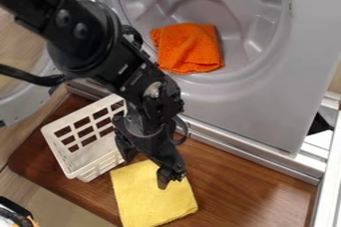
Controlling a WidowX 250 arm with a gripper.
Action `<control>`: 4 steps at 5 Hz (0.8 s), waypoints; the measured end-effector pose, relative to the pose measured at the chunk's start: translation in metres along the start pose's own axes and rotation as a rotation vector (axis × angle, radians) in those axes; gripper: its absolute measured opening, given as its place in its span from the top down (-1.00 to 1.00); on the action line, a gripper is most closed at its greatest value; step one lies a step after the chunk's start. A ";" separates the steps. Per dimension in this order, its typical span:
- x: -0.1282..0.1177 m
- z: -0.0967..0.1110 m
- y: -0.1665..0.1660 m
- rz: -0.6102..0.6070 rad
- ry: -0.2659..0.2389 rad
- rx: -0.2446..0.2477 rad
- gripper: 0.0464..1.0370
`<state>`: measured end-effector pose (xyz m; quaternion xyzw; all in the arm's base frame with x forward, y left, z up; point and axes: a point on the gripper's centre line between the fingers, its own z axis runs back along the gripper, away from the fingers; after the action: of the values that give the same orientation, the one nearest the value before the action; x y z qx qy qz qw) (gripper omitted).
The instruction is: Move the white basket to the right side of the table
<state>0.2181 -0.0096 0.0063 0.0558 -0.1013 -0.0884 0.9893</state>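
At your far left, the washing machine's round door (15, 102) stands open. Next, your white basket (79, 164) sits tilted on the left part of the brown desk (233, 186). Your tool (144, 172) hangs between the basket's right side and the yellow cloth, its fingers apart; you can't tell whether either touches the basket. The yellow cloth (150, 206) lies flat beside the basket. Farther right and up, an orange cloth (188, 47) rests in the grey machine's opening.
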 end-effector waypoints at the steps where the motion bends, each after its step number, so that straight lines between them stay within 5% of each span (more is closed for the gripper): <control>1: -0.003 -0.003 -0.001 -0.002 0.017 -0.003 -0.92; 4: -0.005 -0.004 0.049 -0.012 0.019 0.004 -0.92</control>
<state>0.2218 0.0397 0.0081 0.0590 -0.0916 -0.0936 0.9896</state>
